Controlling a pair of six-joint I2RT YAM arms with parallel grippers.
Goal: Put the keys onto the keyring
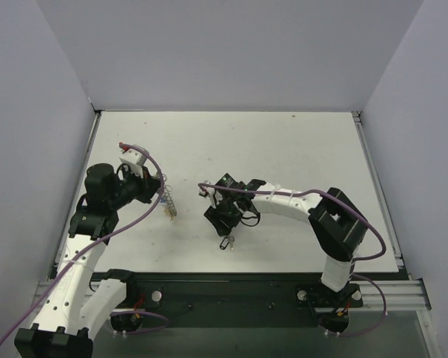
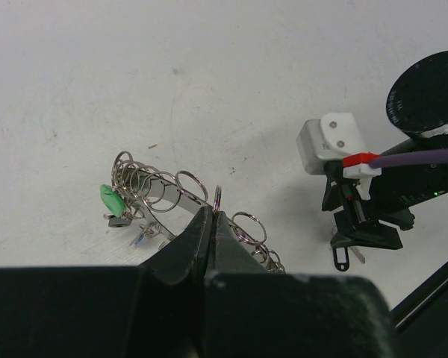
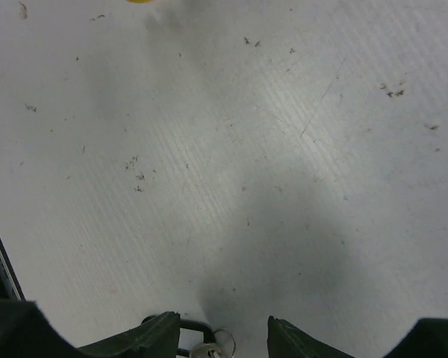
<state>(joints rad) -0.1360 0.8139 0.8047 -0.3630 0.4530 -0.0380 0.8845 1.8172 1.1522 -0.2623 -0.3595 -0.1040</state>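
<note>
Several keys show. One green key (image 2: pixel 108 200) sits against the keyring (image 2: pixel 164 190), left of the left gripper (image 2: pixel 213 218), whose jaws are pressed together on one loop of that ring. Another key (image 3: pixel 207 349) lies loose between the right gripper's (image 3: pixel 224 332) spread jaws. Bare table (image 3: pixel 246 149) stretches ahead of them.

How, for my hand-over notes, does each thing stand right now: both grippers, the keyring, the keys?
left gripper: shut, pinching the keyring's rim.
keyring: held at its rim by the left gripper.
green key: at the keyring's far side, apparently hanging on it.
right gripper: open, fingers apart, gripping nothing.
black key: just beneath the right gripper, off the keyring, apparently loose.
</note>
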